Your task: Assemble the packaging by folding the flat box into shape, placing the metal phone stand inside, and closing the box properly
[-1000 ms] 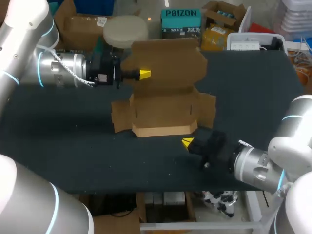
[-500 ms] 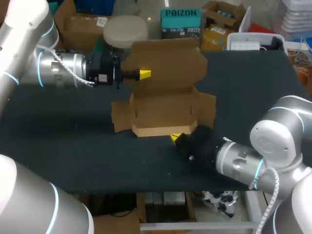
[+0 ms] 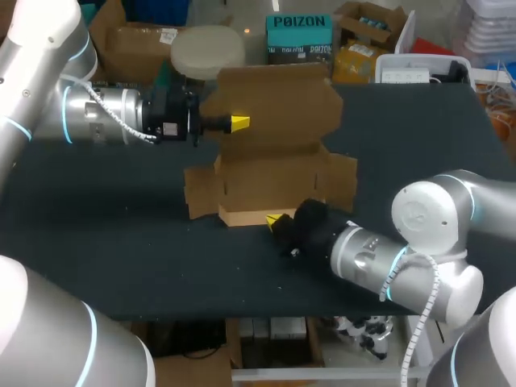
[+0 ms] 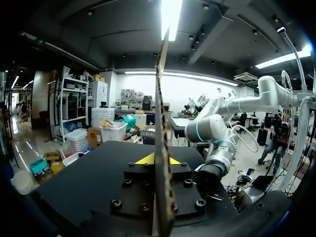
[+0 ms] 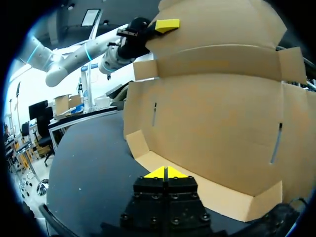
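A brown cardboard box (image 3: 274, 181) lies half folded at the table's middle, its lid panel (image 3: 278, 105) standing upright. My left gripper (image 3: 239, 122) is shut on the lid's left edge. In the left wrist view that cardboard (image 4: 162, 123) shows edge-on, pinched between the yellow tips of the left gripper (image 4: 159, 159). My right gripper (image 3: 278, 219) is shut and empty, low on the table, its tips against the box's raised front flap (image 3: 246, 216). In the right wrist view the right gripper (image 5: 166, 172) points at that flap (image 5: 207, 190), with the box's base and lid (image 5: 217, 123) rising behind it and my left gripper (image 5: 167, 24) up at the lid.
The black tabletop (image 3: 121, 234) spreads wide to the left and right of the box. Side flaps (image 3: 197, 193) stick out at both ends of the box. A white bin (image 3: 411, 71) stands at the back right corner. The table's front edge runs close below my right arm.
My right arm has swung left along the box's front, bringing its shut gripper from the front right corner up to the front flap. The left arm and the lid have stayed put.
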You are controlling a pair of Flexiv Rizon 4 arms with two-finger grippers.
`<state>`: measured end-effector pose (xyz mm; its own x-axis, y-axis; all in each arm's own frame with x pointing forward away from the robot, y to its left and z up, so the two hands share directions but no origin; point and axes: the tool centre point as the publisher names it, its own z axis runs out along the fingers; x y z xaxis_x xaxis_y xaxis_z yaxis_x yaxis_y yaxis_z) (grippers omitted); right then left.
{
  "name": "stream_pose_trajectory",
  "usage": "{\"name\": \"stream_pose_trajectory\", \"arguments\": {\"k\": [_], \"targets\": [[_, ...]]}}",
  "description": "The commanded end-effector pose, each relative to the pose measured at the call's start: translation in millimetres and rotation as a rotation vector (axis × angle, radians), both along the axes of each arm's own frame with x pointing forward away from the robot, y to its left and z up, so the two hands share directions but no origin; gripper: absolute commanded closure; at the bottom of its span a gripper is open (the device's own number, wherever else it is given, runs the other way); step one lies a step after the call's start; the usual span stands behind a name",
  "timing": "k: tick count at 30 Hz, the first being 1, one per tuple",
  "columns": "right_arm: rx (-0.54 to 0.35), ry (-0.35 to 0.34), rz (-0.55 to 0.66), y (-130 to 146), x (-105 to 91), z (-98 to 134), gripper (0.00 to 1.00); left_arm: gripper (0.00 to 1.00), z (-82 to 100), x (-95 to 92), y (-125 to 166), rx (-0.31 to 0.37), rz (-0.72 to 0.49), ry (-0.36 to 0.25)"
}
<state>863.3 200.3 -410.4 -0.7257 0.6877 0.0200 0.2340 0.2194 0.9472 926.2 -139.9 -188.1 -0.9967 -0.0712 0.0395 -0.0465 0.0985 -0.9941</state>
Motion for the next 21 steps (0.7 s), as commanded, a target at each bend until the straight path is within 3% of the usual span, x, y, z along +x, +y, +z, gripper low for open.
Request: {"name": "stream_pose_trajectory", "arguments": {"k": [1,21], "targets": [[-0.038,-0.02,-0.109,24.6,19.6,-10.7,1.0,1.0,-2.2,1.3,-0.4,-0.002,-0.004,0.0],[-0.027,0.004,-0.166,7.5,24.6,-17.6,1.0,1.0,-2.2,1.3,-0.4,-0.002,-0.004,0.0]]}}
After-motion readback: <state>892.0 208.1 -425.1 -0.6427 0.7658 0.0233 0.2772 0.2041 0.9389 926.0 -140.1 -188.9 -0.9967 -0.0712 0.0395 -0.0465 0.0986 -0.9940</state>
